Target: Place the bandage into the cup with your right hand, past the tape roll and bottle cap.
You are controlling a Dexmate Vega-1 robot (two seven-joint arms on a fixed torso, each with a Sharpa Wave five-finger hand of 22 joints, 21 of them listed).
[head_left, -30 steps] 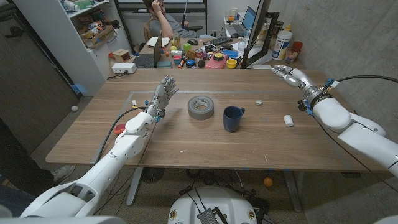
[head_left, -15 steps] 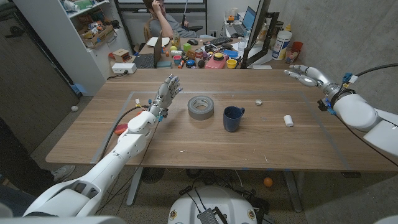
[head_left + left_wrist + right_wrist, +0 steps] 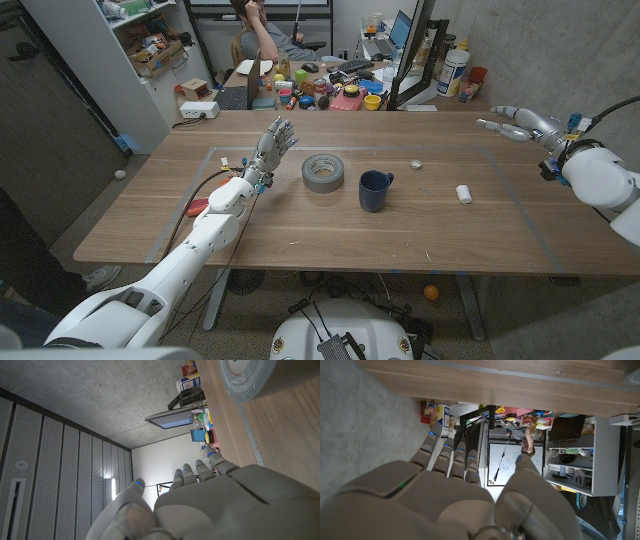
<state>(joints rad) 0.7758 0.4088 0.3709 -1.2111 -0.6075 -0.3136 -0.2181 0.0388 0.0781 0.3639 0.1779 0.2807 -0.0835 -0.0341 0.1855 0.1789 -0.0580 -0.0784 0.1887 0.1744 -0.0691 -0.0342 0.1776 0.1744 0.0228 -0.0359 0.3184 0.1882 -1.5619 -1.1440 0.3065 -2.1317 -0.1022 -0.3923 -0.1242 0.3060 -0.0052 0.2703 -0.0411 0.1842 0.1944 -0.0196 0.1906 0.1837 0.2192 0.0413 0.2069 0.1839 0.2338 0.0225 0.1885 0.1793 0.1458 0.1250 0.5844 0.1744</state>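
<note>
Wooden table (image 3: 300, 230): long planks with a visible grain, matte brown, a pale taped rectangle running near its edges.

Bandage (image 3: 464, 194): small white cylinder, cloth-like, lying on its side toward the table's right edge, apart from everything else, with bare wood all round it.

Cup (image 3: 375, 190): dark blue, glossy, upright, handle pointing right, sitting near the table's middle, between the tape roll and the bandage.

Tape roll (image 3: 322, 172): grey, broad ring lying flat, hollow core facing up, just left of the cup without touching it; its grey wall is also showing in the left wrist view (image 3: 250, 377).

Bottle cap (image 3: 416, 165): tiny pale disc, lying behind the cup toward the far edge, well apart from the bandage.

Left hand (image 3: 272, 145): pale grey jointed shell, held above the table's left half near the far edge, fingers (image 3: 192, 472) reaching upward and slightly apart, holding nothing.

Right hand (image 3: 522, 121): same grey shell, hovering near the table's far right corner, fingers (image 3: 450, 457) stretched out and spread, holding nothing, well away from the bandage.

Open wood is lying along the whole near edge.
</note>
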